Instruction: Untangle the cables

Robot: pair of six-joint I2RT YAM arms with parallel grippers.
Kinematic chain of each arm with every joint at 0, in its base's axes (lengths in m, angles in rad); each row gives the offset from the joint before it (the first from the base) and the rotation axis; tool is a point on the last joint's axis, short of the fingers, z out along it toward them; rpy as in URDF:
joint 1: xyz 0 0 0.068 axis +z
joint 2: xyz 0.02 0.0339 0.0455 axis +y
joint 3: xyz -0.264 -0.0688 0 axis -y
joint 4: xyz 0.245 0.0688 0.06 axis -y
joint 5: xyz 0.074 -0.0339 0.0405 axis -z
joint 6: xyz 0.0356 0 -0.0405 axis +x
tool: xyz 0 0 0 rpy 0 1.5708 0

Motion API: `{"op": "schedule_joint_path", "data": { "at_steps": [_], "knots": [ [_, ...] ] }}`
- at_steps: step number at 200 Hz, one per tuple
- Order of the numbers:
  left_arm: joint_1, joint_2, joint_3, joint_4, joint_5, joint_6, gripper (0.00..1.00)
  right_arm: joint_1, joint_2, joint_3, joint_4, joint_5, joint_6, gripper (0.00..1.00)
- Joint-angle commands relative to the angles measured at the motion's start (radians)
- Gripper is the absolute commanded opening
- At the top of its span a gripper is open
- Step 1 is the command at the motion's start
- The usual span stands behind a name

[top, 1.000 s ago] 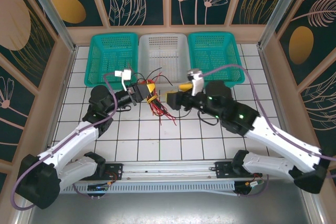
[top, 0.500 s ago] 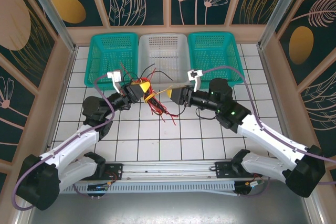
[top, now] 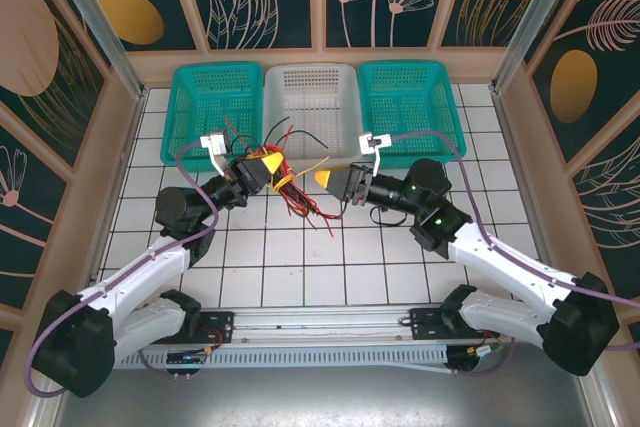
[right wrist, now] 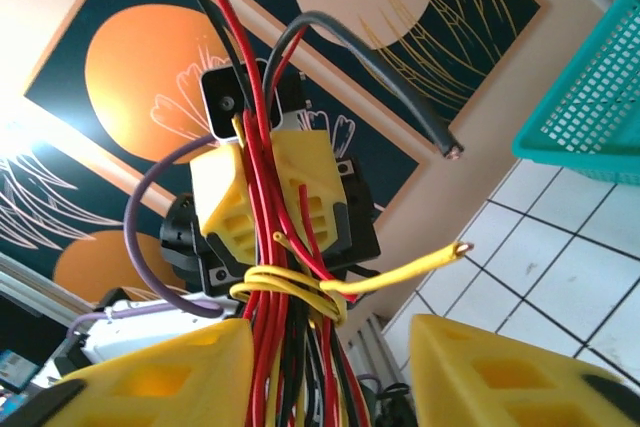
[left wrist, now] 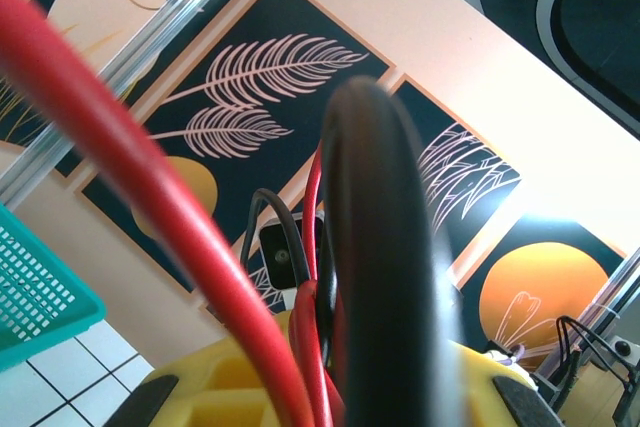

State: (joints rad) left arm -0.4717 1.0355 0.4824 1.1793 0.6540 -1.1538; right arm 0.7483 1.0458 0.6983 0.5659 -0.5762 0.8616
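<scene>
Cables: the red, black and yellow bundle [top: 291, 190] hangs between the 2 grippers, above the middle of the tabletop [top: 300, 267] and nearer its far edge. A yellow cable [right wrist: 290, 289] is looped round the red ones, with 1 bare end poking out sideways.
Left gripper: the left gripper [top: 268, 162] has its fingers together, clamped on the cables.
Right gripper: the right gripper [top: 323, 179] has its yellow fingers [right wrist: 150, 377] apart, with the bundle just beyond them.
Change over 1 second: the left gripper has risen a little. The right gripper's gap has narrowed. The loose upper ends now reach closer to the baskets.
Change over the last half second: very little.
Baskets: 3 in a row along the far edge, a teal basket [top: 212, 112], a white basket [top: 310, 97] and another teal basket [top: 410, 107], all unmoved.
</scene>
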Motion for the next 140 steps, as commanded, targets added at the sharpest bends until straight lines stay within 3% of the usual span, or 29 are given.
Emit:
{"op": "schedule_joint_path", "data": {
  "at_steps": [1, 57, 76, 95, 140],
  "knots": [
    [-0.002, 0.006, 0.007, 0.098, 0.012, -0.02, 0.0, -0.022, 0.034, 0.005, 0.101, -0.024, 0.052, 0.38],
    [-0.002, 0.024, 0.023, 0.106, 0.028, -0.026, 0.0, -0.033, 0.082, 0.049, 0.119, -0.048, 0.054, 0.23],
    [-0.002, 0.033, 0.027, 0.108, 0.032, -0.029, 0.0, -0.035, 0.081, 0.044, 0.124, -0.05, 0.061, 0.23],
    [-0.002, 0.039, 0.026, 0.111, 0.029, -0.032, 0.0, -0.039, 0.071, 0.029, 0.141, -0.047, 0.071, 0.29],
    [-0.002, 0.05, 0.034, 0.128, 0.031, -0.046, 0.0, -0.063, 0.058, 0.014, 0.158, -0.056, 0.088, 0.2]
  ]
}}
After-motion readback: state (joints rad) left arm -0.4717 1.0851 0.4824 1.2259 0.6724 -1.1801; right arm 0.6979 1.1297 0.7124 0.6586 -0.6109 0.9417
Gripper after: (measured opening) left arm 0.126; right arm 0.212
